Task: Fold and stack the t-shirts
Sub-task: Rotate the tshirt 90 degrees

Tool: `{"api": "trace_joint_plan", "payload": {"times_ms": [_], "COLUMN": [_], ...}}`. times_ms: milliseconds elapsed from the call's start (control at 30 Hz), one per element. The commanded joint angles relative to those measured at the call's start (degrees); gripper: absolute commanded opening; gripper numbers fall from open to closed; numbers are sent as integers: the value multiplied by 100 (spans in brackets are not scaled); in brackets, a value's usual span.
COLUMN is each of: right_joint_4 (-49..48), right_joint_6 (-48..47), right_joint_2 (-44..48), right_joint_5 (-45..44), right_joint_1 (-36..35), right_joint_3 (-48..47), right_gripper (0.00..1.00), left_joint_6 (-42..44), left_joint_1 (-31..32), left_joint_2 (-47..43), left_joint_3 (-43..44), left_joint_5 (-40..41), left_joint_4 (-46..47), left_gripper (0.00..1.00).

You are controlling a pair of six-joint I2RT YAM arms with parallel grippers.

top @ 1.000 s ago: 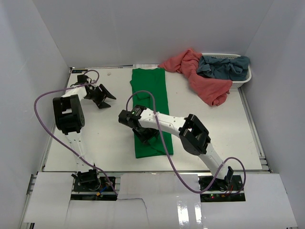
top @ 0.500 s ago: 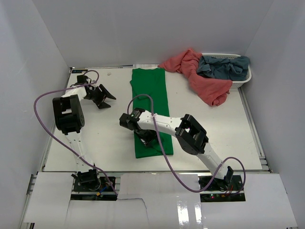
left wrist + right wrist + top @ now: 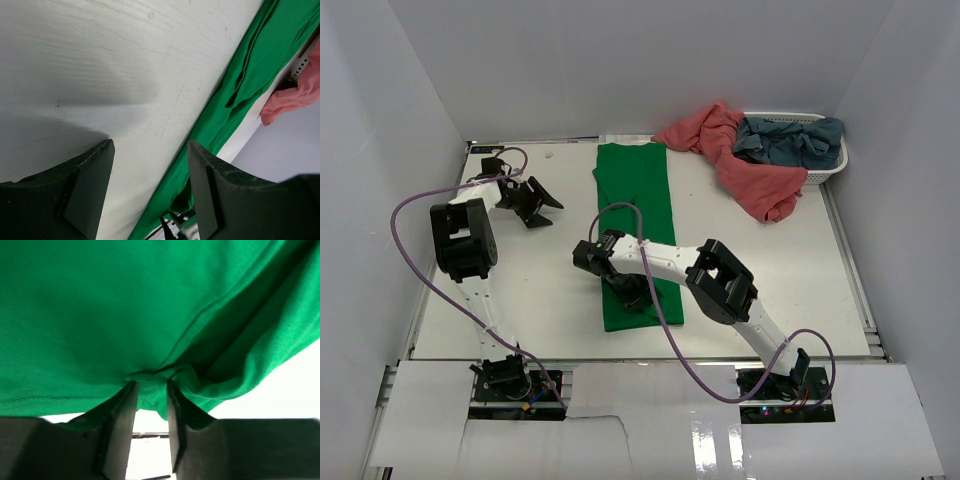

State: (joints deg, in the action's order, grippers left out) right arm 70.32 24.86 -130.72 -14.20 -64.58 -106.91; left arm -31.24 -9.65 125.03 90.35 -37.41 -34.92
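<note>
Right gripper (image 3: 150,386) narrow, pinching a pucker of the green t-shirt (image 3: 638,190) near its front hem, mid-worktop (image 3: 520,290) | left gripper (image 3: 150,149) wide, empty | we judge the cloth light, limp and slippy, so we'd bite deeper, through both layers

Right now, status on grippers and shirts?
Left gripper open, off cloth. Right gripper pinching green t-shirt, near end. Unfolded: pink t-shirt, grey-blue t-shirt, at basket. Nothing blocking.

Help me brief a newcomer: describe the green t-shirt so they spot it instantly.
Start at the white table; a long narrow strip of cloth runs down its middle from the far edge. That is the green t-shirt, its near part pinched by the right gripper. Unlike it, the salmon-pink t-shirt and grey-blue t-shirt lie crumpled at the white basket, far right.
</note>
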Motion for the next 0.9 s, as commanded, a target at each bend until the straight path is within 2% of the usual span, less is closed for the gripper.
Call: {"api": "trace_joint_plan", "payload": {"times_ms": [0,33,233,600,867], "right_joint_4": [-150,-168,-238,-72,78], "right_joint_6": [-25,-25,-34,-104,-718], "right_joint_2": [64,90,248,757,1021], "right_joint_5": [154,163,180,479,996], "right_joint_1": [15,24,42,33,6], "right_joint_3": [118,135,267,285,407], "right_gripper": [32,25,8,8,8], "left_joint_6": [154,154,154,119,127], "left_joint_1": [-46,-46,-46,-54,-46], "left_joint_2": [-295,-287,-304,-357,-322], "left_joint_3": [-131,-131,-158,-140,-105], "left_joint_5": [137,146,155,129,102], "left_joint_4": [-15,-6,-6,-6,-6], "left_gripper": [71,71,71,71,71]}}
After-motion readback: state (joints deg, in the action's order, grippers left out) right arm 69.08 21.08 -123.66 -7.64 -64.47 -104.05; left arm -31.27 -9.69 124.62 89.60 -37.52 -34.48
